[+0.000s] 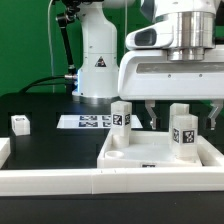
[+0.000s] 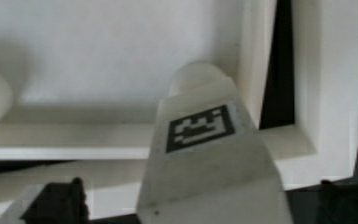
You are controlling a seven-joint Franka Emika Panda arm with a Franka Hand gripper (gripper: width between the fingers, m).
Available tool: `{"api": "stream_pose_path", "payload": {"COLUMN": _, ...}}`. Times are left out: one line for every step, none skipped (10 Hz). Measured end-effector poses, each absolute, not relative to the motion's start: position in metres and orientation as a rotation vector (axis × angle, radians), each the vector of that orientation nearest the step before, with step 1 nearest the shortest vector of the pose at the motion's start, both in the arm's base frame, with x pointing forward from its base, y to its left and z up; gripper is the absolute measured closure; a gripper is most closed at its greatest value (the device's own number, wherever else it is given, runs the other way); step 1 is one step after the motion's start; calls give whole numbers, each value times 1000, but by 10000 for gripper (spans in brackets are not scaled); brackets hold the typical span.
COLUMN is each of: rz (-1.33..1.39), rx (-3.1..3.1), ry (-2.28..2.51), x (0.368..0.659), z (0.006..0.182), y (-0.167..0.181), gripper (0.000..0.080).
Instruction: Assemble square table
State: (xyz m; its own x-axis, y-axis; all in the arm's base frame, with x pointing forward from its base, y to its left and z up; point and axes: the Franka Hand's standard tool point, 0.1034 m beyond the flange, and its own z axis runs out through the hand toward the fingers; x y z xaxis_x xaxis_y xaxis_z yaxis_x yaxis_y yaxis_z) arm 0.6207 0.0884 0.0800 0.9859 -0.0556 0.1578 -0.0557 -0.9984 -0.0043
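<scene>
Bright, even light; blurry wrist view

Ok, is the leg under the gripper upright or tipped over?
Upright. The right-hand leg in the exterior view stands vertical on the square tabletop, tag facing the camera. Whether it is screwed in, cannot tell.

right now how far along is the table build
Not done yet: three legs stand upright on the square slab, the left leg and two on the right in the exterior view; how tight is unclear. In hand: the open end effector straddles the right leg, not gripping. Left: a loose leg on the black table.
</scene>
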Motion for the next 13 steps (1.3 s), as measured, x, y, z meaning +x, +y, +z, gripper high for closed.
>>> {"api": "stream_pose_path", "payload": {"rz": 248, "rx": 3125, "ry": -23, "x": 621, "z": 80, "y": 89, "gripper": 151}}
{"api": "stream_pose_path", "payload": {"rz": 248, "rx": 3127, "ry": -40, "x": 620, "z": 80, "y": 91, "gripper": 151}}
{"api": "stream_pose_path", "payload": {"rz": 247, "rx": 3127, "ry": -38, "x": 620, "z": 80, "y": 91, "gripper": 151}}
{"api": "stream_pose_path", "payload": {"rz": 247, "rx": 3127, "ry": -40, "x": 620, "z": 80, "y": 91, "gripper": 261}}
{"api": "stream_pose_path", "payload": {"rz": 247, "rx": 3127, "ry": -42, "x": 620, "z": 80, "y": 91, "gripper": 396}}
{"api": "stream_pose_path", "payload": {"rz": 248, "rx": 3128, "ry": -81, "x": 620, "z": 80, "y": 91, "gripper": 396}}
{"api": "stream_pose_path", "payload": {"rz": 247, "rx": 3128, "ry": -81, "x": 620, "z": 80, "y": 90, "gripper": 508}}
{"api": "stream_pose_path", "payload": {"rz": 248, "rx": 3128, "ry": -87, "x": 620, "z": 80, "y": 90, "gripper": 508}}
{"api": "stream_pose_path", "payload": {"rz": 248, "rx": 3130, "ry": -253, "x": 620, "z": 80, "y": 91, "gripper": 508}}
{"api": "stream_pose_path", "payload": {"rz": 246, "rx": 3126, "ry": -383, "x": 620, "z": 80, "y": 91, "gripper": 508}}
{"api": "stream_pose_path", "payload": {"rz": 240, "rx": 3109, "ry": -607, "x": 621, "z": 80, "y": 93, "gripper": 508}}
{"api": "stream_pose_path", "payload": {"rz": 223, "rx": 3083, "ry": -800, "x": 620, "z": 81, "y": 93, "gripper": 508}}
{"api": "stream_pose_path", "payload": {"rz": 205, "rx": 3041, "ry": -990, "x": 620, "z": 80, "y": 93, "gripper": 508}}
